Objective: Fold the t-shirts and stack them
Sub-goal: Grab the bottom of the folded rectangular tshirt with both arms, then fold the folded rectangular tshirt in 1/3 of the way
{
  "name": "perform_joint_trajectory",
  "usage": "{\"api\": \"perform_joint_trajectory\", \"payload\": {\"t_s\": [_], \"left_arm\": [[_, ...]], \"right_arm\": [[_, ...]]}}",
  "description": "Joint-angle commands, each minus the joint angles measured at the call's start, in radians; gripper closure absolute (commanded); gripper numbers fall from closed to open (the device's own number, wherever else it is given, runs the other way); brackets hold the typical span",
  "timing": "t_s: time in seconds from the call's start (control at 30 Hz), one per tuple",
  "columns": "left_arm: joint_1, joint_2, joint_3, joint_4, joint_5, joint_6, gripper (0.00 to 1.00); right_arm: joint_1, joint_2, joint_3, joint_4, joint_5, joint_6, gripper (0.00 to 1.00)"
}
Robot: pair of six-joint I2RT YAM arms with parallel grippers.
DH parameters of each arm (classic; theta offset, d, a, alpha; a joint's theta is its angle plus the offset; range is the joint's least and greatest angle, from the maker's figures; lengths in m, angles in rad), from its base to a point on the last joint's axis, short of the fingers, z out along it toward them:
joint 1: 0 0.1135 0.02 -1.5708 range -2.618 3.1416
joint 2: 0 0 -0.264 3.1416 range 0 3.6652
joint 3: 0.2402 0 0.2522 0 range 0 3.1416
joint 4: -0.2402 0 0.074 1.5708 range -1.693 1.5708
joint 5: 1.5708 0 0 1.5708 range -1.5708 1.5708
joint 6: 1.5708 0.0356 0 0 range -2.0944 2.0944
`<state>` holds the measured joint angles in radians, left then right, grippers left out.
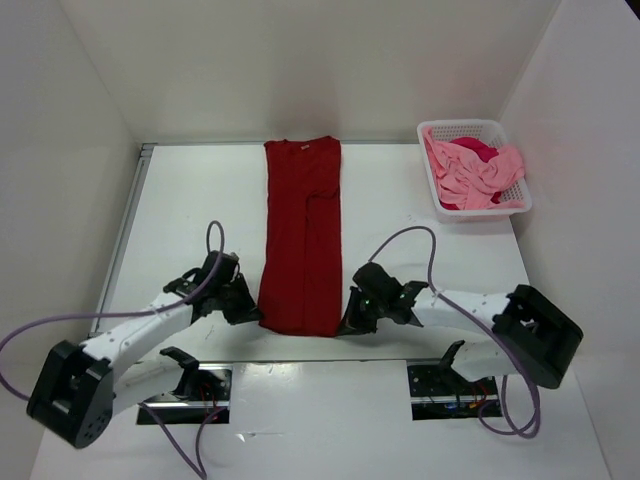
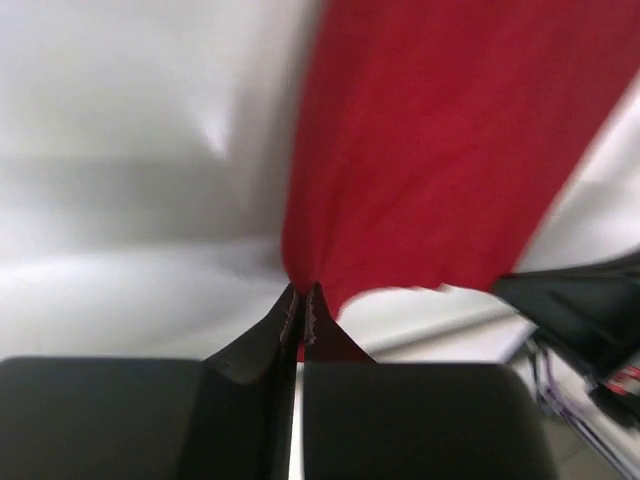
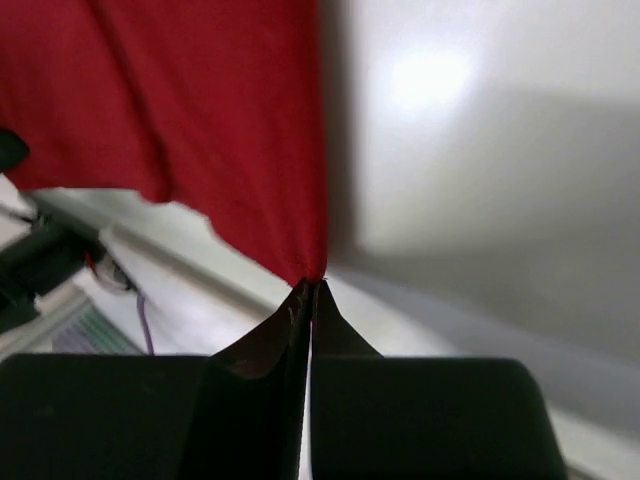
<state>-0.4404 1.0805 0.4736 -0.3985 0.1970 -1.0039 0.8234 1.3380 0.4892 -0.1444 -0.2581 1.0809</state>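
- While the dark red cloth t-shirt (image 1: 302, 235) lies flat as a long, narrow strip down the middle of the white bench (image 1: 200, 200), both tools are clamped on its near end.
- Its sides are folded inward, and one folded edge runs lengthwise a little right of centre. The collar end points to the far wall and the hem end to the arm bases.
- The left tool (image 1: 258, 317) sits at the near left corner of the strip. In the left wrist view its two dark fingers are pressed together with a pinch of red cloth between the tips.
- The right tool (image 1: 346, 324) sits at the near right corner. In the right wrist view its fingers are likewise closed tight on the very corner of the red cloth.
- Both arms reach low over the bench from either side, and the tools face each other across the hem.
- A white plastic mesh basket (image 1: 462, 125) stands at the far right corner of the bench, well apart from the red shirt.
- A light pink cloth t-shirt (image 1: 490, 172) lies crumpled in the basket and spills over its right rim.
- A bright magenta-pink cloth t-shirt (image 1: 478, 150) lies bunched in the same basket, partly beneath the pink one.
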Motion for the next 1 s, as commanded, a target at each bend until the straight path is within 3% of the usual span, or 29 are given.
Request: {"api": "perform_joint_trajectory", "payload": {"t_s": [0.0,0.17,0.23,0.3,0.4,0.53,0.77,0.97], "left_arm": [[-0.012,-0.129,-0.016,-0.152,0.12,-0.041,1.0],[-0.012,-0.291,0.086,-0.313,0.115,-0.056,1.0],[-0.012,-0.192,0.207,-0.323,0.072,-0.018,1.0],[0.021,-0.069,0.29,-0.323,-0.003,0.057,1.0],[0.102,0.103,0.423,-0.229,-0.054,0.148,0.98],[0.207,0.326,0.575,-0.094,0.005,0.217,0.98],[0.258,0.714,0.885,-0.04,-0.093,0.306,0.96],[0.258,0.893,1.02,-0.01,-0.096,0.306,0.91]], "right_arm": [[0.112,-0.138,-0.021,-0.105,-0.004,0.103,1.0],[0.108,-0.342,0.043,-0.277,0.017,0.114,1.0],[-0.037,-0.332,0.121,-0.326,-0.001,-0.006,1.0],[-0.192,-0.255,0.222,-0.336,-0.033,-0.103,1.0],[-0.326,-0.08,0.386,-0.327,-0.046,-0.28,1.0],[-0.424,0.169,0.587,-0.305,-0.037,-0.418,1.0],[-0.517,0.498,0.88,-0.287,-0.036,-0.486,1.0],[-0.561,0.657,1.009,-0.285,-0.012,-0.496,0.98]]}}
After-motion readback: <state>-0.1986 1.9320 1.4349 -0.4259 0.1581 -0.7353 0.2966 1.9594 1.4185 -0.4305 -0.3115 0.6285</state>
